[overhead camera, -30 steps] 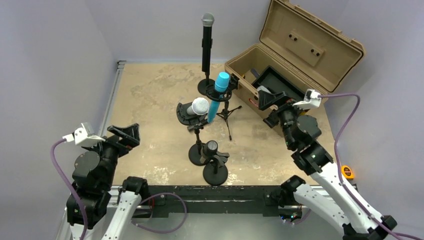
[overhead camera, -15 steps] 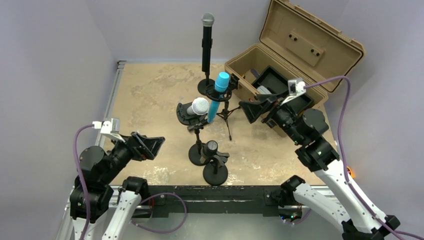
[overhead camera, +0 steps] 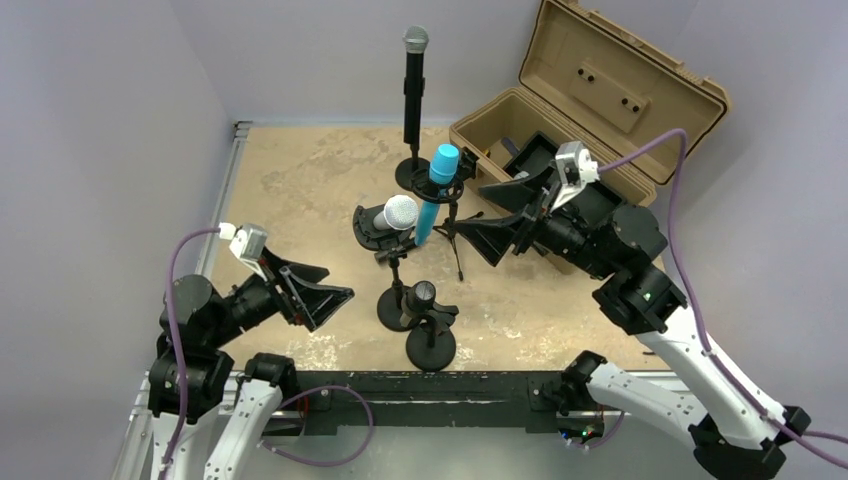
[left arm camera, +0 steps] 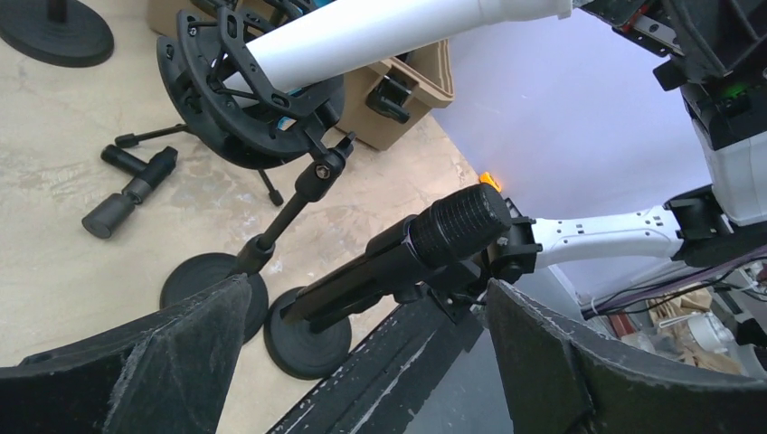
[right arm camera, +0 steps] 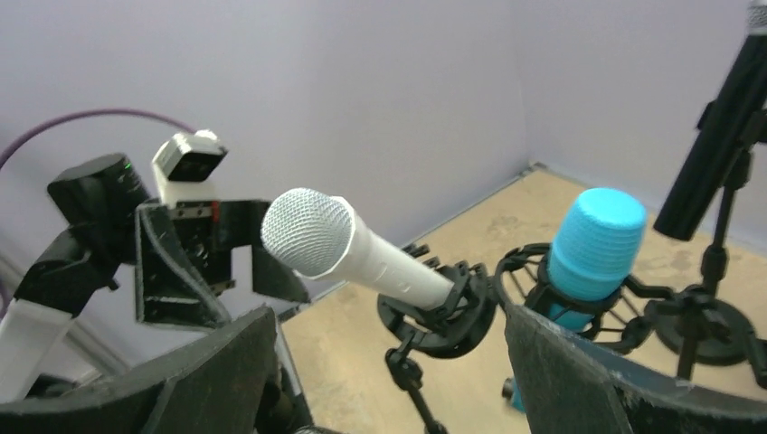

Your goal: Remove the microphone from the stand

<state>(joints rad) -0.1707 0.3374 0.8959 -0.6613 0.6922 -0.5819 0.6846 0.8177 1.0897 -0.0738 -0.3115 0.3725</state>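
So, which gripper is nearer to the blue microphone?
Right. The right gripper stands open just to the right of the blue microphone in the top view. The left gripper is farther, at the near left, with the white microphone between.

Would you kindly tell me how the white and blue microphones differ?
The white microphone leans far over with a silver mesh head; the blue microphone stands nearly upright, blue-headed. The white one's stand has a round base, the blue one's a tripod. Both sit in black ring mounts.
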